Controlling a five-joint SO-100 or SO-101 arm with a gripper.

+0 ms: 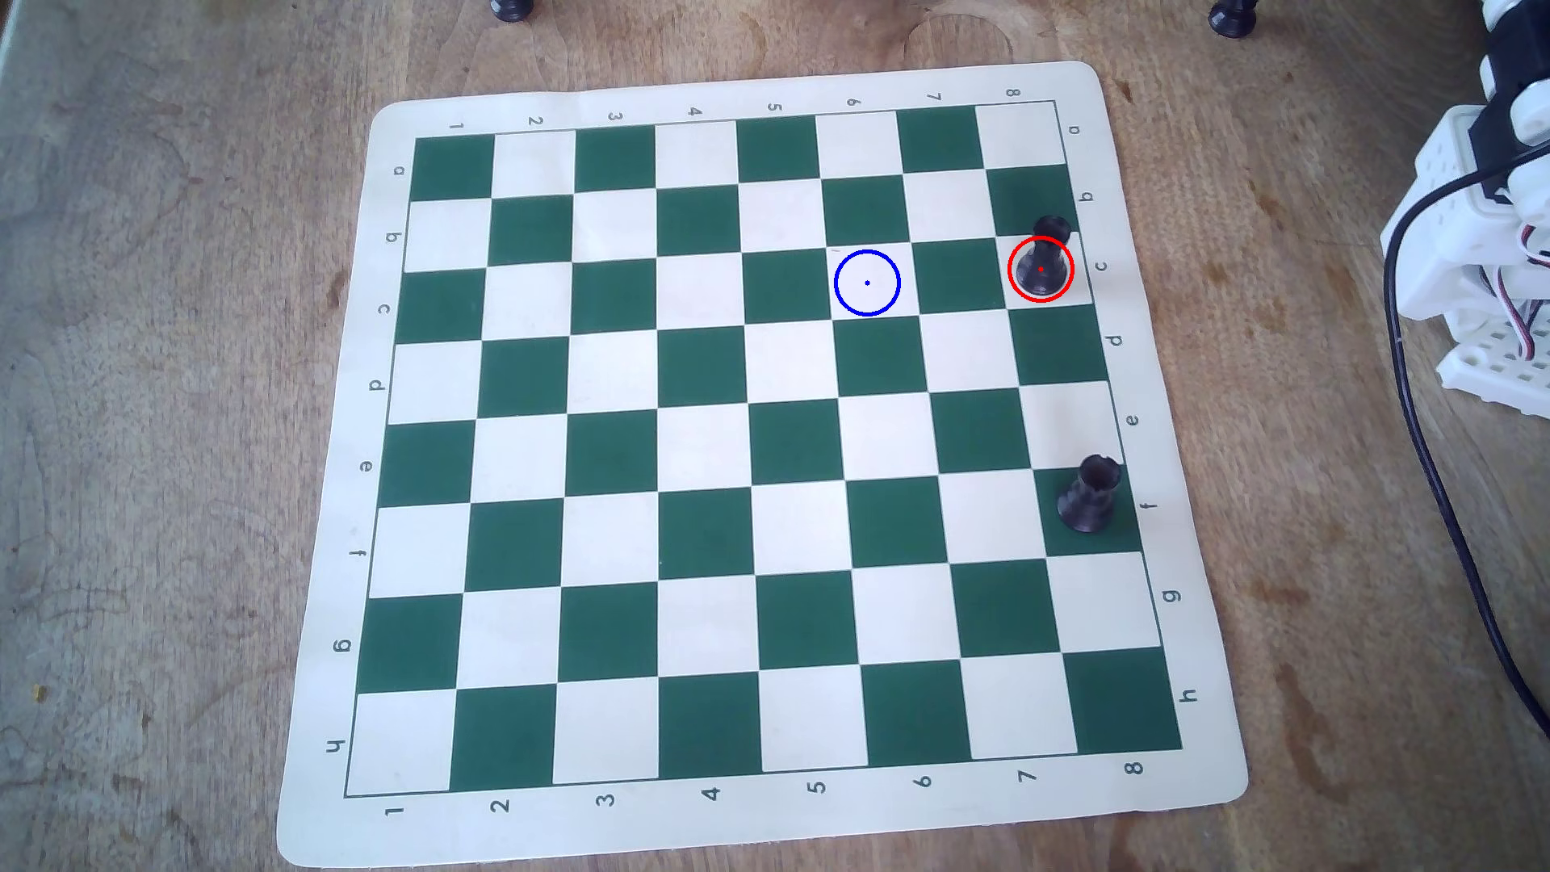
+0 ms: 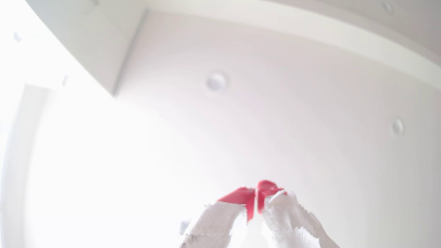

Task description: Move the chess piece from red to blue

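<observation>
In the overhead view the chess piece (image 1: 1041,267), a small black rook, stands upright inside the red circle (image 1: 1010,270) on a light square near the board's right edge, row c. The blue circle (image 1: 867,282) lies on an empty light square two squares to its left. A second, alike black rook (image 1: 1089,495) stands further down the right edge, at row f. In the wrist view my gripper (image 2: 256,194) has red-tipped white fingers (image 2: 238,195) that meet, hold nothing, and point up at a white ceiling. The overhead view shows only the arm's white body (image 1: 1484,251) at the right edge.
The green and cream chess mat (image 1: 319,755) lies on a wooden table (image 1: 168,419). Two dark pieces (image 1: 512,8) (image 1: 1233,18) stand off the mat at the top edge. A black cable (image 1: 1426,453) runs down the table to the right of the mat.
</observation>
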